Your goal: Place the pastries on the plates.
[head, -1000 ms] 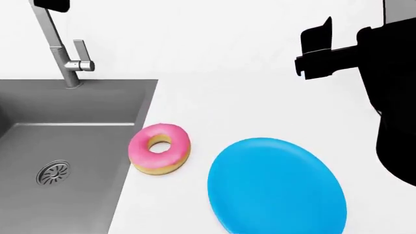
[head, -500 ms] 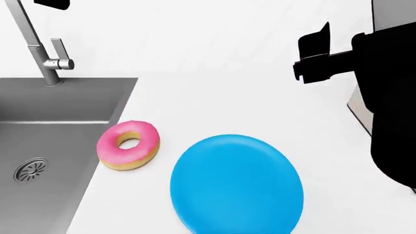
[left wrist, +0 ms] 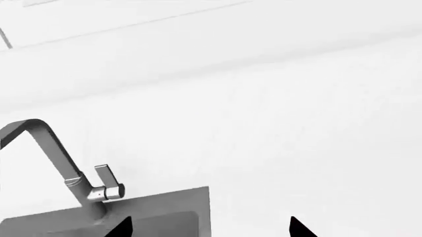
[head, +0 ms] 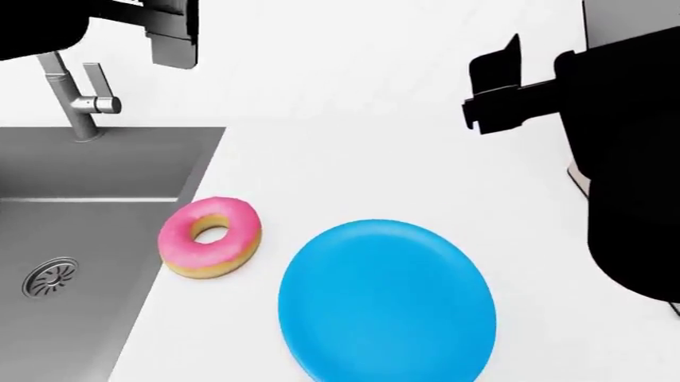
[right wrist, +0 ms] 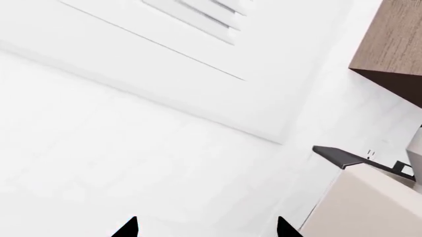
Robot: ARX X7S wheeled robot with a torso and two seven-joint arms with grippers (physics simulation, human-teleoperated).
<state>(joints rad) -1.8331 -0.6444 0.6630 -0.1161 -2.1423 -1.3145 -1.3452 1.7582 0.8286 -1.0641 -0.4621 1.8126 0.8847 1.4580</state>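
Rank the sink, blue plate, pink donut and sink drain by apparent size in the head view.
1. Sink, largest though cut off by the frame edge.
2. Blue plate, also slightly cropped at the bottom.
3. Pink donut.
4. Sink drain, smallest; it sits lower, in the basin, so its true size is less certain.

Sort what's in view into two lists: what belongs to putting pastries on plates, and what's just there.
Part of the job:
- pink donut, lying on the counter beside the sink
- blue plate, nothing on it
- left gripper and right gripper, both open and holding nothing

Just there:
- sink
- tap
- drain
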